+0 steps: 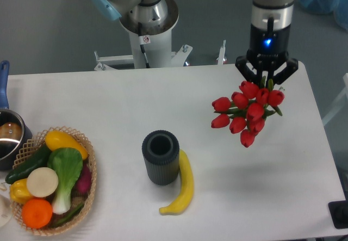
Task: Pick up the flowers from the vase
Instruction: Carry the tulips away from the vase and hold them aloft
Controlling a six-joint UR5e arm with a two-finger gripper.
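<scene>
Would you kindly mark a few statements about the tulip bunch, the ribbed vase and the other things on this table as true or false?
1. The bunch of red tulips stands in the dark ribbed cylindrical vase. False: the vase is empty and the bunch is at the gripper, over the table's right side.
2. The yellow banana lies beside the vase. True.
3. The wicker basket of vegetables sits at the white table's right edge. False: it is at the left.
4. The vase stands upright, its opening showing. True.
5. The metal pot with a blue handle is next to the tulips. False: it is at the far left edge.
</scene>
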